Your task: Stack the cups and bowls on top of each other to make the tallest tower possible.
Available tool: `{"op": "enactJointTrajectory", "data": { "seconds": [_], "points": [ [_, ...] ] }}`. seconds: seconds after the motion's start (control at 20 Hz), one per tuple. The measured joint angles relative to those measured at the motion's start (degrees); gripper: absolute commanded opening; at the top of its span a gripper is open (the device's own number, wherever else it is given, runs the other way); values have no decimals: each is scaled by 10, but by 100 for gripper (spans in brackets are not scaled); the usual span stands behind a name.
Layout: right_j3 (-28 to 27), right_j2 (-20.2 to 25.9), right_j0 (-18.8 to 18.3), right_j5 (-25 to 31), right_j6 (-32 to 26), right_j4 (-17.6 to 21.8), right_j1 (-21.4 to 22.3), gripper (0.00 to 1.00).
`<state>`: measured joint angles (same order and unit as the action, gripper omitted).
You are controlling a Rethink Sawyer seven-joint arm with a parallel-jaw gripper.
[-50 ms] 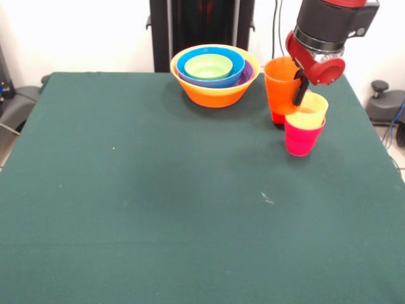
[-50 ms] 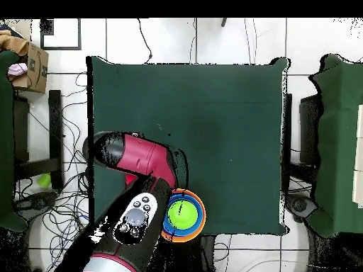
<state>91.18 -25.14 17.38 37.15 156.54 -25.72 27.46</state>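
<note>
In the front view, a nest of bowls sits at the far middle of the green tabletop: the large yellow-orange bowl holds a purple bowl, of which only a sliver of rim shows, then a blue bowl, with the small light green bowl innermost. To the right, an orange cup is held up in the air, with a red cup peeking out below it, and just beside it a yellow cup sits inside a magenta-pink cup. The gripper comes down between the orange cup and the yellow cup, and one dark finger lies against the orange cup's side; the fingers are clamped on that cup. In the overhead view, the red and black arm covers the cups, and the nested bowls show beside it near the tabletop's lower edge, green in the centre, ringed by blue and orange.
</note>
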Motion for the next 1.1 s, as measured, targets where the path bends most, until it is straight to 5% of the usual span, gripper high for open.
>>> {"op": "enactJointTrajectory", "data": {
  "seconds": [1.1],
  "points": [
    [0, -13, 20, -12, 0, -31, -9, 0]
  ]
}}
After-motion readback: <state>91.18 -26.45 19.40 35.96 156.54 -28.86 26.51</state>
